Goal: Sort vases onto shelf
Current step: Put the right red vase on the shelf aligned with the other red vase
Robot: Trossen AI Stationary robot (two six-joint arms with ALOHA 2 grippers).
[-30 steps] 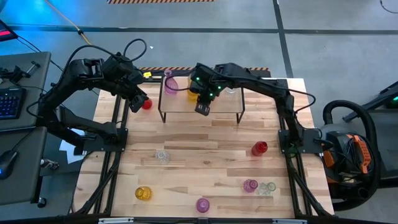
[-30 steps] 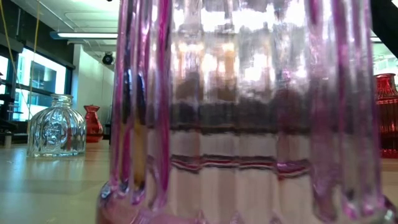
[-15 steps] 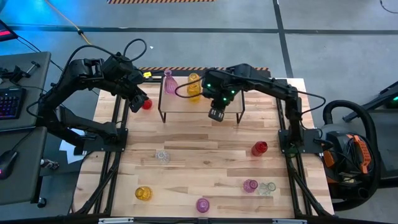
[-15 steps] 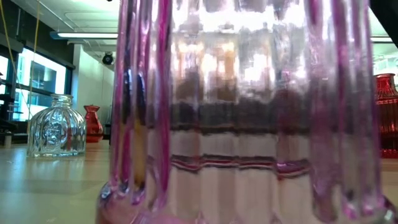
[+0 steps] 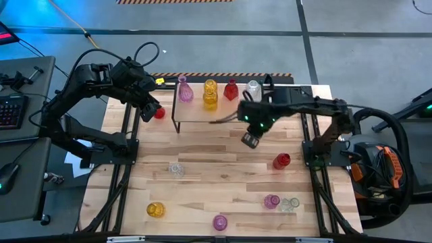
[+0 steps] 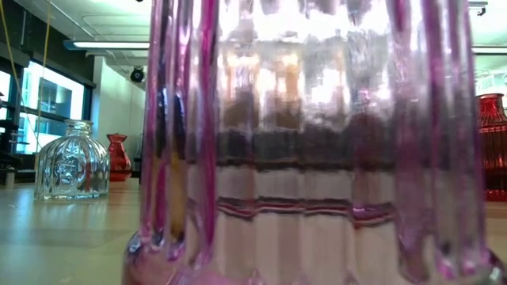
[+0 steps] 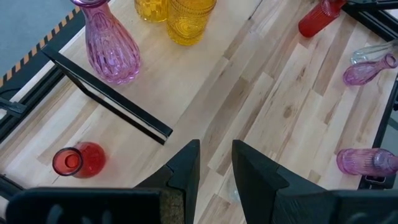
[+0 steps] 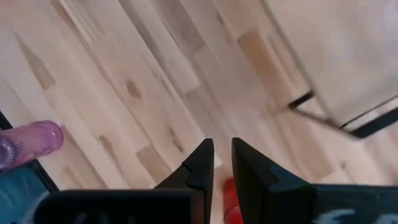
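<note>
Five vases are being shown standing in a row on the shelf [image 5: 217, 111] in the high view: a pink vase [image 5: 184, 91], two yellow vases [image 5: 210, 94], a red vase [image 5: 231, 90] and a clear vase [image 5: 253, 90]. The right gripper [image 5: 250, 140] is being carried just off the shelf's front right corner, above bare tabletop, its fingers [image 8: 200, 165] nearly together with only a narrow slit between them and nothing grasped. The left gripper [image 5: 151, 110] is being held beside the shelf's left end, close to a small red vase [image 5: 159, 113] standing on the table; its fingers [image 7: 185, 171] are likewise almost closed on nothing. Other vases are lying or standing well in front of the shelf, among them a second red vase [image 5: 281, 160], the nearest to the right gripper. That one is judged the likely next pick. To do it well, the fingers are best opened wide before the descent, the vase is best taken at the neck or upper body, and it is best lifted clear of the shelf's edge so the standing row is not being knocked.
</note>
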